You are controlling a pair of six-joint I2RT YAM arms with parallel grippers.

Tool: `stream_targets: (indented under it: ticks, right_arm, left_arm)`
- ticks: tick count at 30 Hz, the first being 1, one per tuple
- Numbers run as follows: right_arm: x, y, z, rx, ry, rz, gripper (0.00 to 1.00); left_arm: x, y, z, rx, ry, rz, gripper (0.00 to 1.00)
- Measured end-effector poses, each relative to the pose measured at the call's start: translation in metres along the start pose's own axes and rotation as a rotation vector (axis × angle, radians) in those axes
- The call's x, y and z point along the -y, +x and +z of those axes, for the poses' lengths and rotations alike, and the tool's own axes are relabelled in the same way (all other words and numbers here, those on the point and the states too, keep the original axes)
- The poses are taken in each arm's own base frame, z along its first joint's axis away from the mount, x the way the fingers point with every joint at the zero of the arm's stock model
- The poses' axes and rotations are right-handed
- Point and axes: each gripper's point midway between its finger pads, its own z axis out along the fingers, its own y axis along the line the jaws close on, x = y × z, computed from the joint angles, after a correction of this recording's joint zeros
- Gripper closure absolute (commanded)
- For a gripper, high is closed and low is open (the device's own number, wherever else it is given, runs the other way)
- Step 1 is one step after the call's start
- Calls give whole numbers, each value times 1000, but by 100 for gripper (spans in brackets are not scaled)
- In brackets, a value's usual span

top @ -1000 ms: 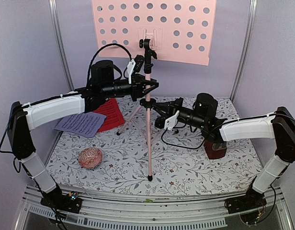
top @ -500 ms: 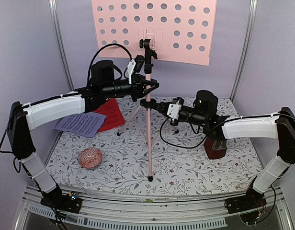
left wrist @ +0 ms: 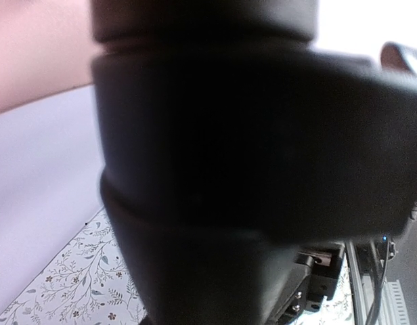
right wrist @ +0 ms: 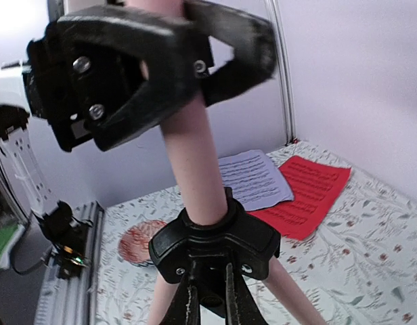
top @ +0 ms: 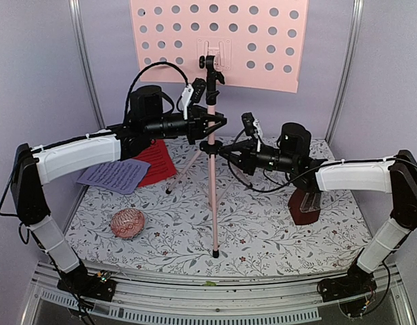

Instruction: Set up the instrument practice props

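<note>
Overhead view, read from left to right: two arms, two printed sheets, one patterned bowl, one music stand and one metronome, all on a floral-covered desk [top: 262, 237].

(a) The lavender sheet [top: 114, 175] lies flat near the left wall. Its right edge overlaps the red sheet [top: 156, 159] just behind it.

(b) A pink patterned bowl [top: 128, 223] rests alone on the desk, nearer the front than the sheets.

(c) The music stand [top: 213, 203] is at the centre, and its perforated pink panel [top: 262, 34] is cut off by the upper edge of the view. Two tripod legs are plain to see, and a third shows in part behind the right arm.

(d) The left fingers [right wrist: 154, 81] are clamped around the pink pole [right wrist: 191, 156], just above the black hub [right wrist: 214, 237] where the legs meet.

(e) The right fingers [right wrist: 193, 301] are drawn close together with their tips against the right side of that hub. Whether they pinch a part of it cannot be told.

(f) The dark red-brown metronome [top: 302, 213] stands at the right of the desk, well apart from the stand. The right forearm crosses in front of it and hides its upper part.

The left wrist view is almost filled by a blurred dark body. Parts of the desk, lavender wall, pink panel and right gripper show around it, but the left fingers cannot be seen there
</note>
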Motion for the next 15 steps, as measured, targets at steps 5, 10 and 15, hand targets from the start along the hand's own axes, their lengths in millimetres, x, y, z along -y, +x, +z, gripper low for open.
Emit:
stream_targets:
  ticks: [5,10,15]
  right_arm:
    - [1,0,1,7,-10,392,100]
    - [3,-1,2,17,-14,738,100]
    - [4,-1,2,18,-16,1010,100]
  left_arm:
    - [0,0,0,0,-1,-1,100]
    - [-2,0,0,3,-9,-5,100]
    - [-4,0,0,4,-19,-6,100]
